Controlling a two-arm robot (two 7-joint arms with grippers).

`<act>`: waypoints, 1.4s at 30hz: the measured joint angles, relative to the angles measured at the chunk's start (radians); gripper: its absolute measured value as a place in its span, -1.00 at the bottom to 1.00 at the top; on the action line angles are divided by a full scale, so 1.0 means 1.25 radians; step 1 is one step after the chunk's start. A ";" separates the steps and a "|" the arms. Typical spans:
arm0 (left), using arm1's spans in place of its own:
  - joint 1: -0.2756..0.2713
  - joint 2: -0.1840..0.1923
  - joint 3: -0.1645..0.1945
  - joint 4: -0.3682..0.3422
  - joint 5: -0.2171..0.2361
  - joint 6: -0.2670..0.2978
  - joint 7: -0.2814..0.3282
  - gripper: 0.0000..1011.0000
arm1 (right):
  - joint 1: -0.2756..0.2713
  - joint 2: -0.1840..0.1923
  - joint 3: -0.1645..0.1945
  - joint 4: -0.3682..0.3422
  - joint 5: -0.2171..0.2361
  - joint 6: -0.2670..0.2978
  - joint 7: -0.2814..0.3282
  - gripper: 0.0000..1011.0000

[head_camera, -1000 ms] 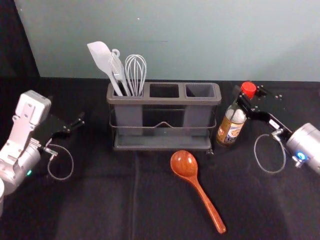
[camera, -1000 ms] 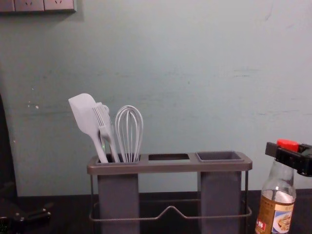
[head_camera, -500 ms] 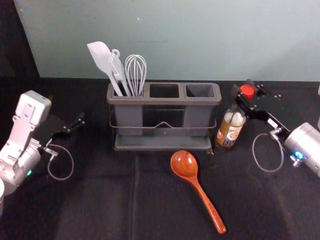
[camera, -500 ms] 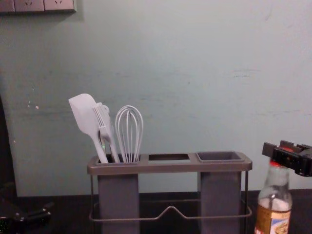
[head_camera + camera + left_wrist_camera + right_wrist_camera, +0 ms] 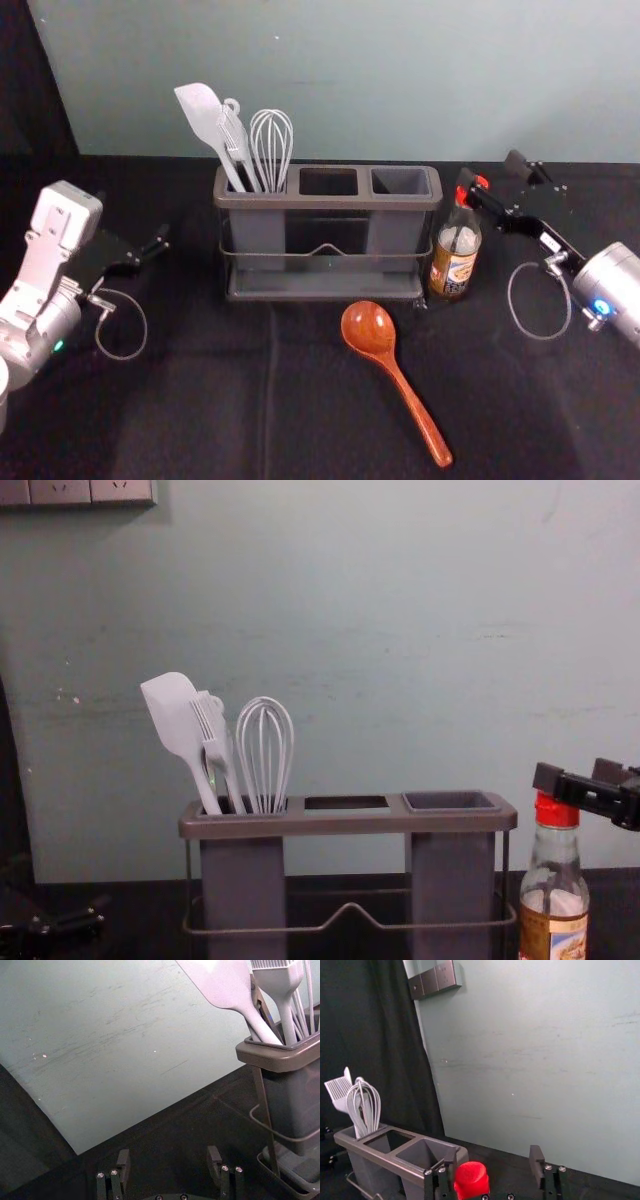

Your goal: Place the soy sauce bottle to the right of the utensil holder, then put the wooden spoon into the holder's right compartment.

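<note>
Since the earlier frames, the soy sauce bottle (image 5: 454,266) has straightened from its lean, its cap has swung toward the utensil holder (image 5: 325,202), and the right gripper (image 5: 493,1161) has let go. Its fingers stand spread now, one right beside the red cap (image 5: 556,811), with nothing clasped between them. The bottle stands upright on the black cloth (image 5: 200,400), just to the right of the holder, so I judge the first step all but done.

Next I'd ease that arm away gently; the near finger could catch the cap and tip the bottle. After that comes the wooden spoon (image 5: 384,352), lying in front of the holder with its bowl toward it. I'd probably take it with the right arm, stand it up and lower it into the right compartment (image 5: 400,182). The left gripper (image 5: 168,1162) is parked off the holder's left side, fingers apart, holding nothing.

As for looks, the bottle is clear glass with dark sauce low down and a tan label carrying a white and blue patch. The spoon is glossy reddish-brown, with a round bowl and a long, slim handle.
</note>
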 joint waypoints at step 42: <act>0.000 0.000 0.000 0.000 0.000 0.000 0.000 0.99 | -0.137 0.153 -0.130 -0.288 -0.084 0.092 0.082 0.98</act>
